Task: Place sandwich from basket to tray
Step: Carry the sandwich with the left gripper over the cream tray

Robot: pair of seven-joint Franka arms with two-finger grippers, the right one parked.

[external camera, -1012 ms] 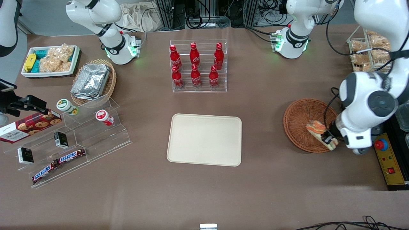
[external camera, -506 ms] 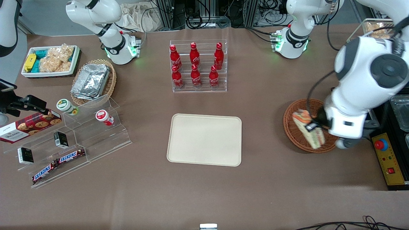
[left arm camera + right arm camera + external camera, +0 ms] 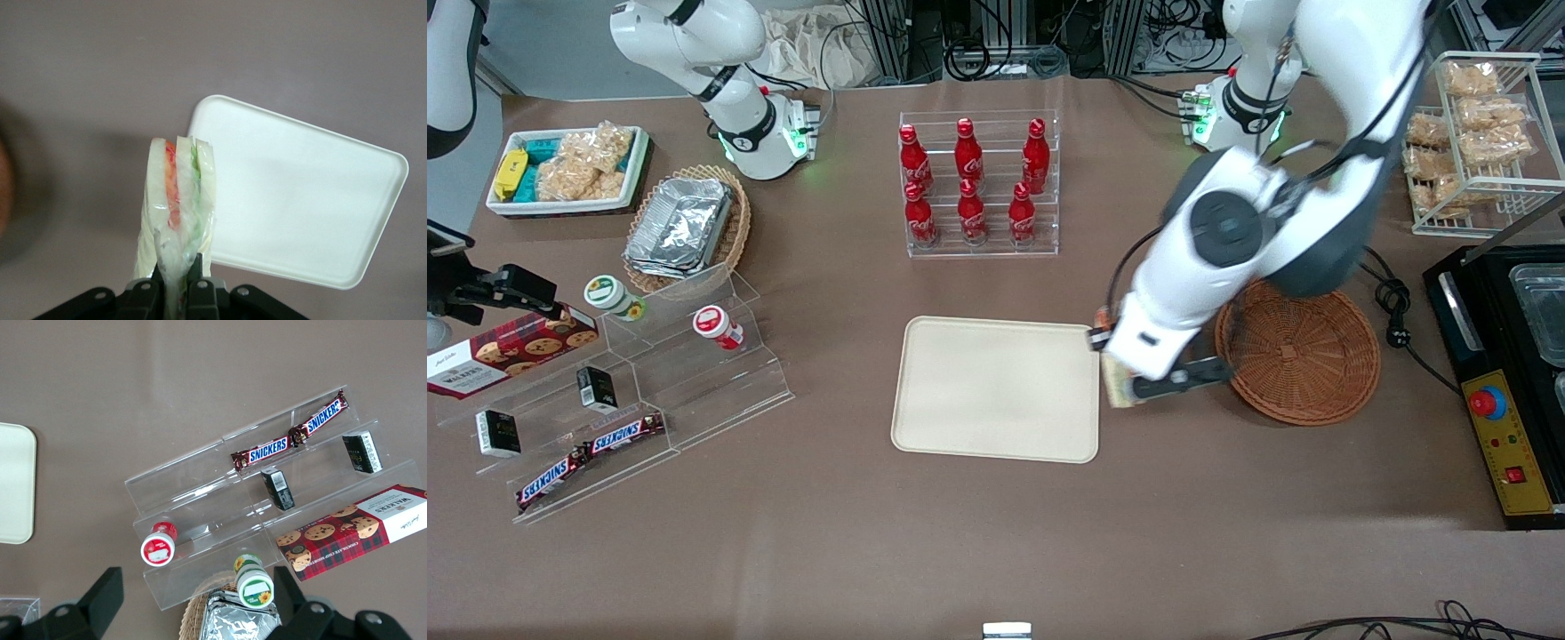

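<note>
**Inspector:** Report the pincer [image 3: 175,283] and its load.

**Assistant:** The pincer is clamped on the sandwich [image 3: 175,200], gripping the narrow end of the wedge. The pale bread slices stand on edge, with the orange-red and green filling showing between them. The load hangs clear above the desk [image 3: 996,551]; nothing below touches it.

**Inspector:** Position relative to the target?

**Assistant:** In the front view the pincer [image 3: 1113,366] sits over the short edge of the tray [image 3: 996,427] that faces the basket. The sandwich [image 3: 1115,389] overlaps the rim there rather than the flat floor. The wrist view agrees: the tray [image 3: 313,200] lies just beside the sandwich, with most of its surface further out from the pincer.

**Inspector:** And the basket?

**Assistant:** The basket [image 3: 1303,356] stands near the pincer, toward the working arm's end of the desk, with nothing in it.

**Inspector:** Recommendation for the step in hand?

**Assistant:** In my judgement the carry needs to run further over the tray floor before descent, so the wedge clears the rim. Lower it until the bread rests, then release. Gripped at one end, the sandwich may tip or splay when freed, so a low release is advisable.
</note>
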